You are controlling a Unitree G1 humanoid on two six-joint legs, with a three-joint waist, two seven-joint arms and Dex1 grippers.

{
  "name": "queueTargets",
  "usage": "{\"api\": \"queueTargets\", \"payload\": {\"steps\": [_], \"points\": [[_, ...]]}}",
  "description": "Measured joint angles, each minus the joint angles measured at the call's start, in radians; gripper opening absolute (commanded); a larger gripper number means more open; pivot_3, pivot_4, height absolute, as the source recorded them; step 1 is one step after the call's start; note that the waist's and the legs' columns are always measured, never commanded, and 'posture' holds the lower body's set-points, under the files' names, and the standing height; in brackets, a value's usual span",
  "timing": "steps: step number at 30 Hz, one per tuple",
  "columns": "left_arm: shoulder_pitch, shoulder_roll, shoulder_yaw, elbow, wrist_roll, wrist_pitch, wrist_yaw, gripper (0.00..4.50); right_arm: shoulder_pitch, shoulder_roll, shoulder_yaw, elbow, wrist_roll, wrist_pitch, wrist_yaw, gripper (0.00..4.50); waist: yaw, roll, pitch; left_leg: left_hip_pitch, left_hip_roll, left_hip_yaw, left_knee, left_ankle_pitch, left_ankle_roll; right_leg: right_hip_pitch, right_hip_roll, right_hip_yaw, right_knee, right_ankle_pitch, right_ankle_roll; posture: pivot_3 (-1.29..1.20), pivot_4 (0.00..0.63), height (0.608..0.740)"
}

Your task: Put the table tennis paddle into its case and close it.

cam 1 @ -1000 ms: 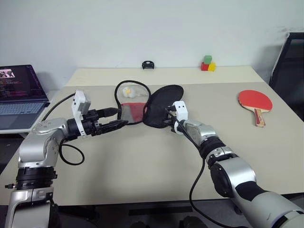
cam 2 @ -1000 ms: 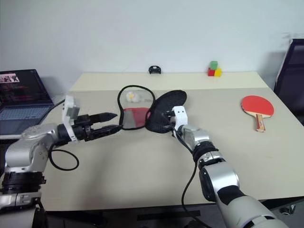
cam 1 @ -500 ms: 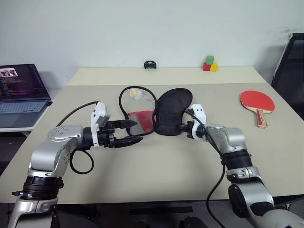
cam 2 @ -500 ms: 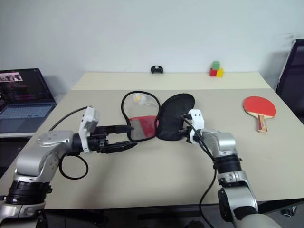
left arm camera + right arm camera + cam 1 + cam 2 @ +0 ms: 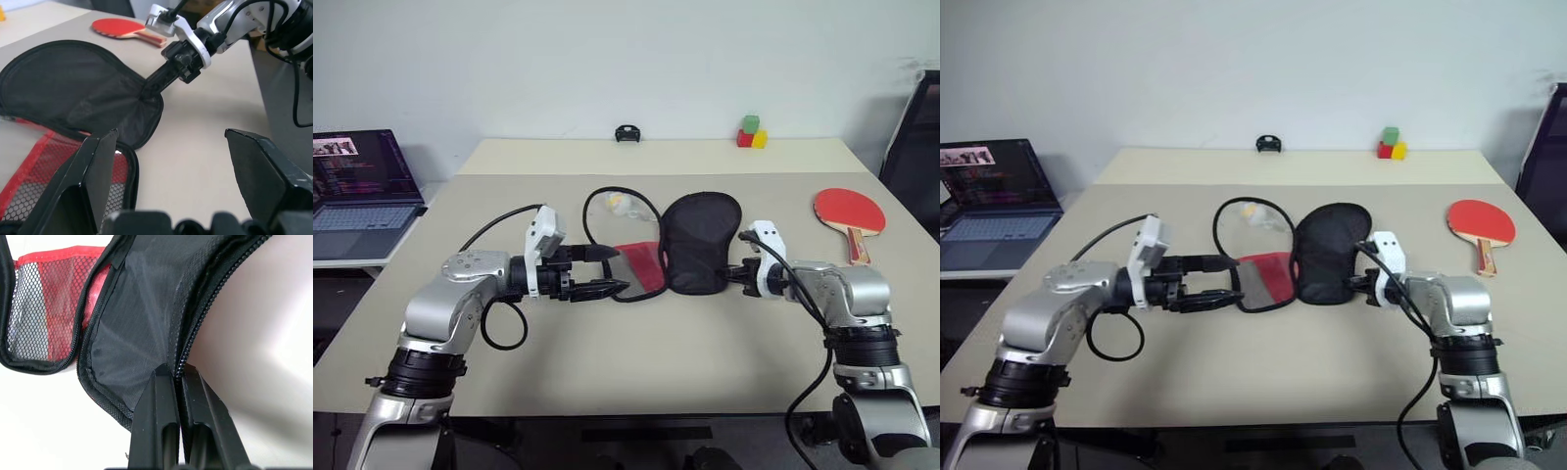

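Centre left: left gripper with fingers spread, empty, just beside the red mesh half of the case; centre: case lying unzipped and spread flat; right of centre: right gripper pinched on the black flap's edge; upper right: paddle on the table, not yet inside; zip pull impossible to make out.

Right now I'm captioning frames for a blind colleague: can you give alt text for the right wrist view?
The right hand is shut on the zipper edge of the case, pinching its black flap. Beside that flap lies the case's other half, red with black mesh, on the pale table.
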State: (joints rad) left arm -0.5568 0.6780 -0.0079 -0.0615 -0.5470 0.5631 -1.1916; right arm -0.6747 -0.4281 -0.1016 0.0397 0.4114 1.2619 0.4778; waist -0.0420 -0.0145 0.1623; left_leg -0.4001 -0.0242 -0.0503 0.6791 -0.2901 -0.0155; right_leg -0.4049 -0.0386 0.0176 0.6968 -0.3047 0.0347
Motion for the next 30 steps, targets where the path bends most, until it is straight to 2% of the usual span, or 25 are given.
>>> {"api": "queueTargets", "payload": {"steps": [10, 20, 21, 22, 30], "points": [[-0.032, -0.028, -0.034, 0.035, 0.004, -0.004, -0.010, 3.85, 0.036, -0.074, -0.006, -0.008, 0.009, 0.011, 0.006, 0.01, 0.001, 0.000, 0.000, 0.000, 0.000, 0.000, 0.000, 0.000, 0.001, 0.000, 0.000, 0.000, 0.000, 0.000, 0.000, 0.00, 0.150, 0.740], [-0.046, -0.046, -0.045, 0.058, 0.022, -0.008, -0.019, 3.85, -0.053, -0.088, 0.009, 0.142, -0.013, -0.066, 0.023, 0.01, 0.003, 0.000, 0.000, 0.000, 0.000, 0.001, 0.000, 0.001, 0.001, 0.000, 0.000, 0.000, 0.000, 0.000, 0.000, 0.00, 0.150, 0.740], [-0.046, -0.046, -0.045, 0.058, 0.022, -0.008, -0.019, 3.85, -0.055, -0.094, 0.011, 0.155, -0.018, -0.076, 0.024, 0.48, 0.004, 0.000, 0.000, 0.000, 0.000, 0.001, 0.000, 0.001, 0.001, 0.000, 0.000, 0.000, 0.000, 0.000, 0.000, 0.00, 0.150, 0.740], [-0.046, -0.046, -0.045, 0.058, 0.022, -0.008, -0.019, 3.85, -0.056, -0.100, 0.012, 0.166, -0.024, -0.082, 0.025, 0.70, 0.006, 0.000, 0.000, 0.000, 0.000, 0.001, 0.000, 0.001, 0.001, 0.000, 0.000, 0.000, 0.000, 0.000, 0.000, 0.00, 0.150, 0.740], [-0.045, -0.046, -0.045, 0.058, 0.022, -0.008, -0.016, 3.85, -0.056, -0.113, 0.012, 0.191, -0.037, -0.099, 0.033, 3.48, 0.006, 0.000, 0.000, 0.000, 0.000, 0.001, 0.000, 0.001, 0.001, 0.000, 0.000, 0.000, 0.000, 0.000, 0.000, 0.00, 0.150, 0.740]]}}
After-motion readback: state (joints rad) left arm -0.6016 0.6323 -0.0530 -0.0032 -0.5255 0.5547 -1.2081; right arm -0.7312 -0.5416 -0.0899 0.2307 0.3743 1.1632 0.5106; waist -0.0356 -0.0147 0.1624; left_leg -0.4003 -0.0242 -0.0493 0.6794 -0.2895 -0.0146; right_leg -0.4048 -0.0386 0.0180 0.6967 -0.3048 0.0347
